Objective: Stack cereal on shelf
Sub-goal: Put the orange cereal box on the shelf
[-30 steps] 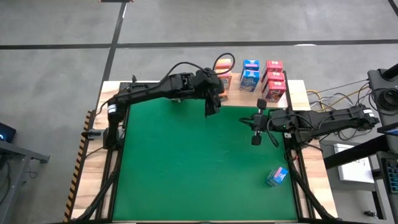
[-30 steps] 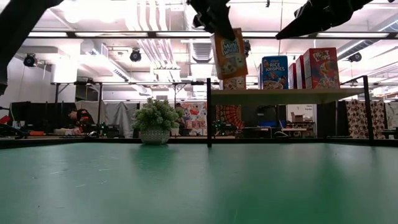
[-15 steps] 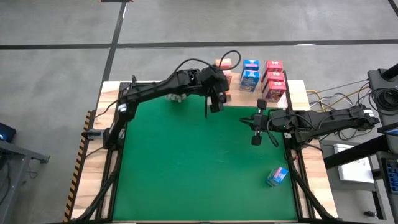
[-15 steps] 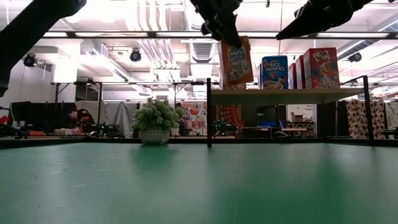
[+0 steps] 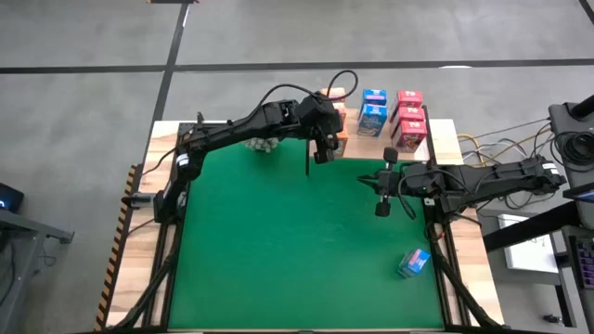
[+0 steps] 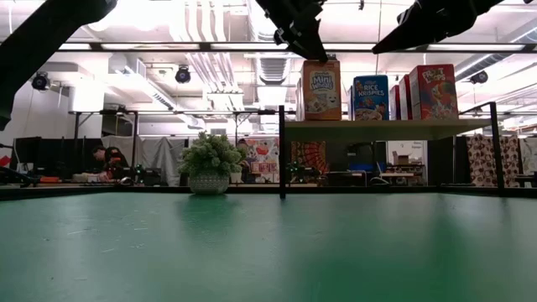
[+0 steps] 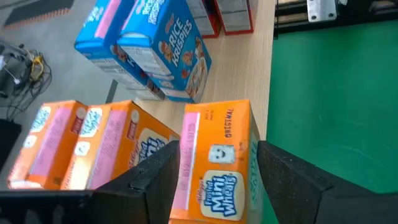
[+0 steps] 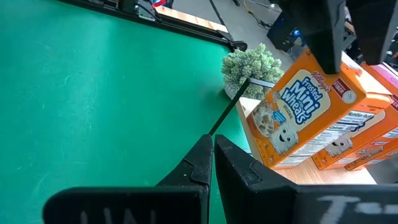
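Observation:
An orange cereal box (image 6: 322, 88) stands upright on the shelf (image 6: 377, 130) at the table's far edge, next to two more orange boxes (image 7: 81, 143). My left gripper (image 5: 323, 148) is above it, part open around its top. Blue boxes (image 5: 373, 111) and red boxes (image 5: 409, 119) stand farther right on the shelf. Another blue box (image 5: 414, 263) lies on its side on the green mat (image 5: 278, 241), near the right front. My right gripper (image 5: 381, 190) hangs shut over the mat's right side and holds nothing. My left gripper is letting go of the orange box (image 7: 214, 168) at its top end (image 7: 189, 155), one finger (image 7: 155, 180) by each wide face. The fingers slant down from the table's left and lie along the narrow top panel. The box stands upright, its bottom on the shelf board.
A small green plant (image 5: 263, 145) sits at the mat's far edge, left of the shelf. A thin black post (image 6: 281, 151) stands at the shelf's left end. Cables (image 5: 339, 88) trail behind the shelf. The wide green mat lies bare in the middle.
My left gripper has carried the orange box toward the far edge and a little to the right, onto the shelf. The box hung tilted above the board a second ago. It has come down, righted itself and now stands upright beside the blue boxes.

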